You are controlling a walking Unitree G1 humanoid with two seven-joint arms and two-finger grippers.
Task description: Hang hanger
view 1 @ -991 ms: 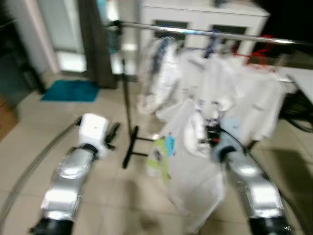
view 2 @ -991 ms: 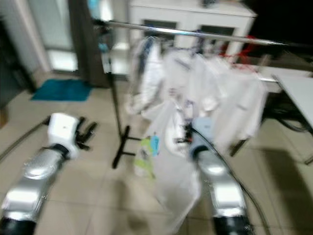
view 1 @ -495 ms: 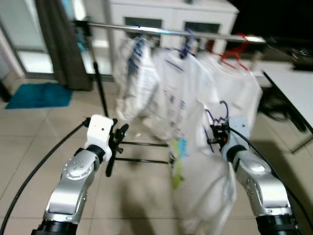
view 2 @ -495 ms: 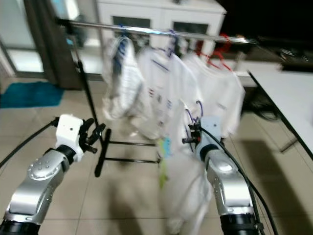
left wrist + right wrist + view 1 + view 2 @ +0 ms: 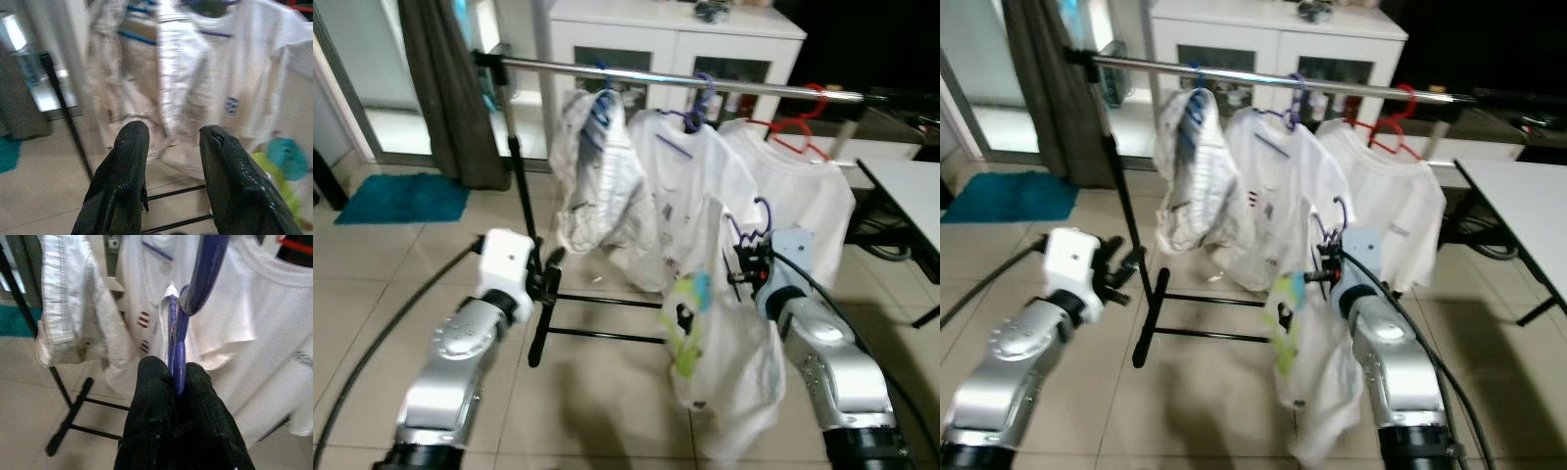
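In your head views, the right gripper (image 5: pixel 741 262) is raised in front of the clothes rail (image 5: pixel 675 78), holding a purple hanger (image 5: pixel 756 217) with a white garment (image 5: pixel 724 333) draped from it, below and nearer than the shirts on the rail. The left gripper (image 5: pixel 546 279) sits left, near the rack's upright post (image 5: pixel 521 191). Your left wrist view shows its fingers (image 5: pixel 128 161) spread apart with nothing between them. Your right wrist view shows both fingers (image 5: pixel 154 391) pinched tight on the hanger's purple neck.
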